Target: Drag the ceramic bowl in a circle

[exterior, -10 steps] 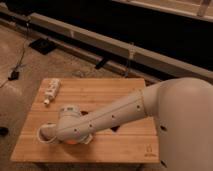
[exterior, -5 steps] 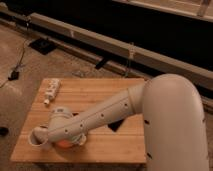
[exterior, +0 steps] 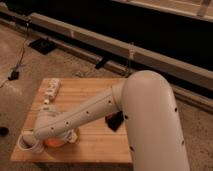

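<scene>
A white robot arm (exterior: 95,112) reaches across a wooden table (exterior: 95,90). Its claw (exterior: 50,134) sits over the ceramic bowl (exterior: 61,141), beside a white cup (exterior: 27,145). I cannot tell the claw's state.

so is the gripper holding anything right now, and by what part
It cannot be told. The gripper is down at the ceramic bowl near the table's front left corner, but the arm hides any contact.

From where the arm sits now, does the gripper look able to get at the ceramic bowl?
Probably yes. The gripper is down at the ceramic bowl near the wooden table's front left corner, with nothing between them. The arm itself hides most of the bowl, and a white cup sits close beside it.
</scene>
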You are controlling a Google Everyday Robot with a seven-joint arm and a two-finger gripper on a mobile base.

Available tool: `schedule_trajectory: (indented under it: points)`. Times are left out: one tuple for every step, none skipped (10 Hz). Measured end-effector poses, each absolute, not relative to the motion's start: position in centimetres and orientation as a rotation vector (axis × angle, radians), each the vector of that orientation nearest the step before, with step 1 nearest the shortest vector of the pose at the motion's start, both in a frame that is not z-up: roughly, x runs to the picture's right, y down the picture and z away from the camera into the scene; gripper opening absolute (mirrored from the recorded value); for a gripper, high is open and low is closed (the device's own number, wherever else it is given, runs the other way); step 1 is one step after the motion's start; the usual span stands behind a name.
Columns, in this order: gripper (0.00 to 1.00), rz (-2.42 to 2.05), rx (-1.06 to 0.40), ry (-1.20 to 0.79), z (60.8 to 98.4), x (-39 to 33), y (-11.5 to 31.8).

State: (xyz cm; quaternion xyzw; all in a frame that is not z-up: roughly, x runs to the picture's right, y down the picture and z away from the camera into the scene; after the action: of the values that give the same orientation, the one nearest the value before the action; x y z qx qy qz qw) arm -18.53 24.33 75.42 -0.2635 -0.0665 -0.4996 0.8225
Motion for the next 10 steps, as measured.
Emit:
schedule_trajectory:
  points:
    - [0.0, -1.074, -0.552, -0.136, 75.5, -19.2, 23.7]
    - [0.0, -1.082, -0.543, -0.129, 75.6, -19.8, 22.9]
    - [0.0, -1.088, -0.533, -0.119, 75.9, -20.3, 21.6]
    - [0.0, -1.089, -0.524, -0.109, 76.2, -20.6, 20.4]
    - [0.0, -1.088, -0.514, -0.1, 76.5, -20.8, 19.2]
    - [0.0, -1.087, -0.503, -0.093, 76.9, -21.1, 17.7]
    - [0.0, -1.084, -0.491, -0.086, 77.2, -21.5, 16.3]
    - [0.0, -1.075, -0.482, -0.083, 77.4, -21.7, 15.2]
    - [0.0, -1.056, -0.472, -0.072, 77.8, -21.5, 13.4]
    - [0.0, -1.04, -0.463, -0.063, 78.1, -21.5, 12.1]
